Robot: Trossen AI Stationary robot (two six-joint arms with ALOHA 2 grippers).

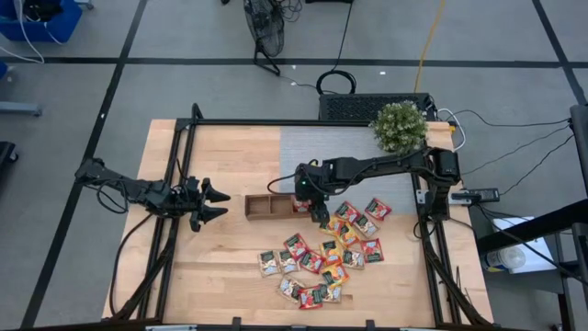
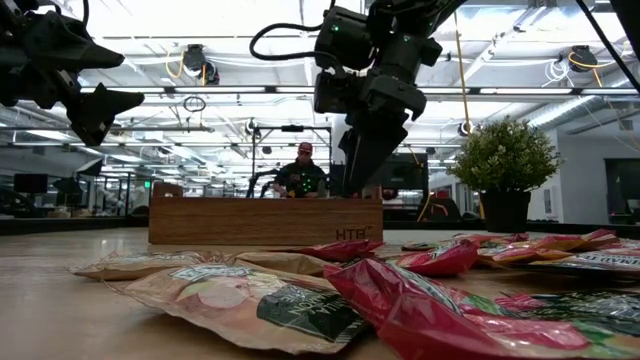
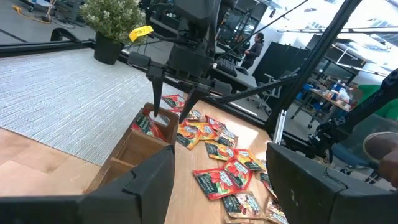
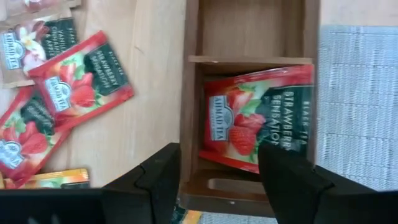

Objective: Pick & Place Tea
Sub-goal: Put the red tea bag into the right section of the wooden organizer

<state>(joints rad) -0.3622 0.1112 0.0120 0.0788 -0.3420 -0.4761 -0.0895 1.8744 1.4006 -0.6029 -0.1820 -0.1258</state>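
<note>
On desk [image 1: 230, 156] right of tray [image 1: 266, 206], tea [image 1: 326, 257] lay scattered, one red sachet [image 4: 258, 118] in the tray's end compartment: light, limp, slippery foil, best pinched by an edge; both arms' jaws stood apart, empty.

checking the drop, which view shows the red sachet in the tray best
The right wrist view: the red sachet fills an end compartment of the tray, label readable. Left wrist view shows it small; high view, a red speck; low view hides it behind the tray wall.
</note>
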